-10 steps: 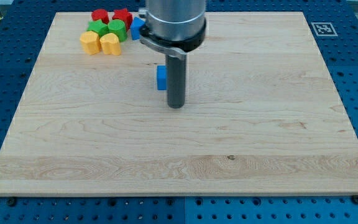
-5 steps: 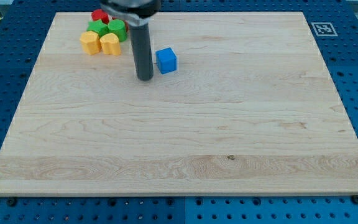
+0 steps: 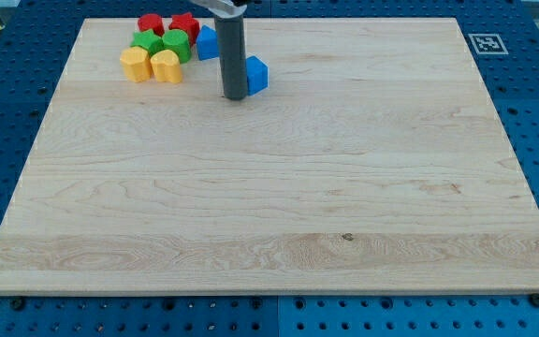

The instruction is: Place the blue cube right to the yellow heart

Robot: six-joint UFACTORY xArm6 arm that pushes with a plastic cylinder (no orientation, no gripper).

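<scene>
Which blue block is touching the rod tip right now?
The blue cube, alone right of the cluster, sits against my tip on its right. The other blue block stays up by the red and green ones.

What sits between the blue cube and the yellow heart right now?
Only my tip, touching the blue cube; bare wooden board runs on to the yellow heart, per the camera view.
</scene>
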